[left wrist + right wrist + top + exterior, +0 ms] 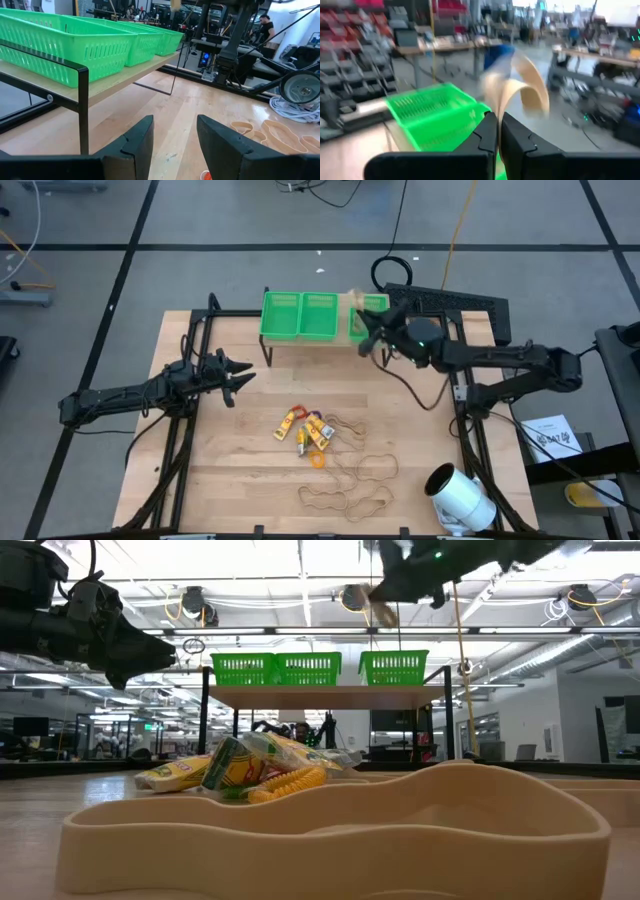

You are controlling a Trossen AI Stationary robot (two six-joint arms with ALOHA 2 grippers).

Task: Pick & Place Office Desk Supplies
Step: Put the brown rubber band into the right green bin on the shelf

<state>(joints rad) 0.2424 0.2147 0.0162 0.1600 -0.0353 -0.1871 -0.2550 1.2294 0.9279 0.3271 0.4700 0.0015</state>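
The supplies lie mid-table: yellow oblong pieces (303,429), an orange ring (318,461) and several tan rubber-band loops (352,478). In the low view the yellow pieces (240,768) rest behind a near rubber band (330,825). My right gripper (363,330) is raised over the rightmost green basket (366,322) and shut on one tan rubber band (520,92). My left gripper (238,376) hovers open at the table's left, short of the shelf, touching nothing; its fingers (172,135) stand apart. My right gripper pinches a tan rubber band between its two fingers, at a part of the loop (501,106) right by the fingertips. The rest of the loop curls free beyond the fingers, blurred. The band (380,606) is lifted clear, above the rightmost green basket (435,117).
Three green baskets stand in a row on a black-framed shelf (315,338) at the table's far edge; the right one is beneath the right gripper. A large white cylinder (459,496) lies at the near right corner.
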